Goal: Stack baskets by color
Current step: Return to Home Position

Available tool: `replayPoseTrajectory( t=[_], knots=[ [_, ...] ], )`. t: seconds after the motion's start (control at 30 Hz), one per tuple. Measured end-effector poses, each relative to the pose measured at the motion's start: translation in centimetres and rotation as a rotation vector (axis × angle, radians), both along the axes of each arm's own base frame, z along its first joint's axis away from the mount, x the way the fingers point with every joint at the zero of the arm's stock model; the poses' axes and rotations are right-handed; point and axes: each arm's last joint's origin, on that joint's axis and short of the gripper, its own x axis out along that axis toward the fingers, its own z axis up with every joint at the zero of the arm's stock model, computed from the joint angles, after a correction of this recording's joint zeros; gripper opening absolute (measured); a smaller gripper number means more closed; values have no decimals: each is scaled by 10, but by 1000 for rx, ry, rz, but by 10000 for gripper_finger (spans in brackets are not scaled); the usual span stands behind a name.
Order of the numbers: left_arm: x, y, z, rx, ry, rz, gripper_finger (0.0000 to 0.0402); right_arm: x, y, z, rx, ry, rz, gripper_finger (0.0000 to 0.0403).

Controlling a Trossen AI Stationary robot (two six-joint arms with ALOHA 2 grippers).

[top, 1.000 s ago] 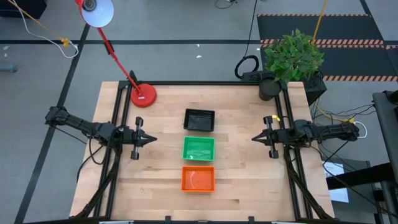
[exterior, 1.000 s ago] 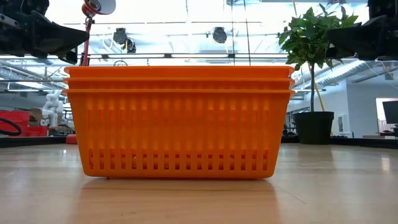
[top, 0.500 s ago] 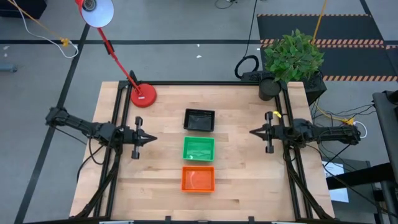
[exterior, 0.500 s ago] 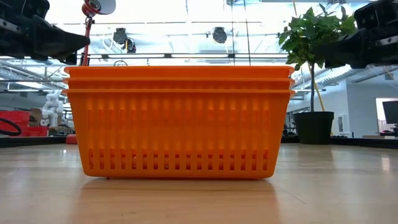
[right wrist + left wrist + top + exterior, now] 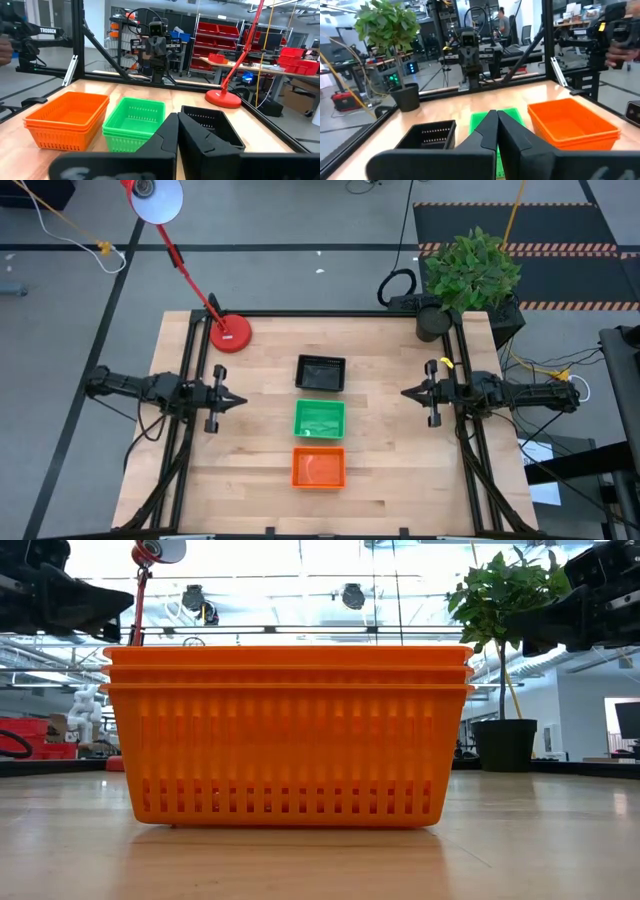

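Baskets [image 5: 288,740] stand in three stacks in one row. The black stack [image 5: 321,373] is nearest the lamp base [image 5: 230,333], the green stack [image 5: 319,419] comes next, and the orange stack [image 5: 318,468] is farthest from it. The low view shows three nested orange rims. The left gripper [image 5: 241,401] hovers on the lamp base's side of the row, well apart from the stacks, fingers pressed together on nothing. The right gripper [image 5: 405,394] hovers across the row from the lamp base, fingers likewise together and empty.
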Motion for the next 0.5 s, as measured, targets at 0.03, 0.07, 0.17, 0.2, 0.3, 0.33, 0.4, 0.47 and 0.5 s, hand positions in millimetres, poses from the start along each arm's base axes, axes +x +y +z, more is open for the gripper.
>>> replayPoseTrajectory(
  t=[0.03,0.07,0.17,0.2,0.3,0.33,0.4,0.47,0.5],
  knots=[
    [0,0,0,1,1,-1,3,0,0,0,0,0,0,0],
    [0,1,0,2,5,-2,3,0,0,0,0,0,0,0],
    [0,2,-1,2,15,-2,8,0,0,0,0,0,0,0],
    [0,2,-2,6,16,-6,9,0,0,0,-1,0,0,0],
    [1,3,-4,29,38,5,9,0,0,0,-1,0,0,0],
    [1,4,-4,34,34,9,6,0,0,0,-1,0,0,0],
    [1,5,-4,37,32,6,3,0,0,0,-1,0,0,0],
    [2,6,-7,36,25,-2,5,0,0,0,-1,-1,0,0],
    [3,6,-9,36,25,-8,7,0,0,0,-1,0,0,0]
  ],
)
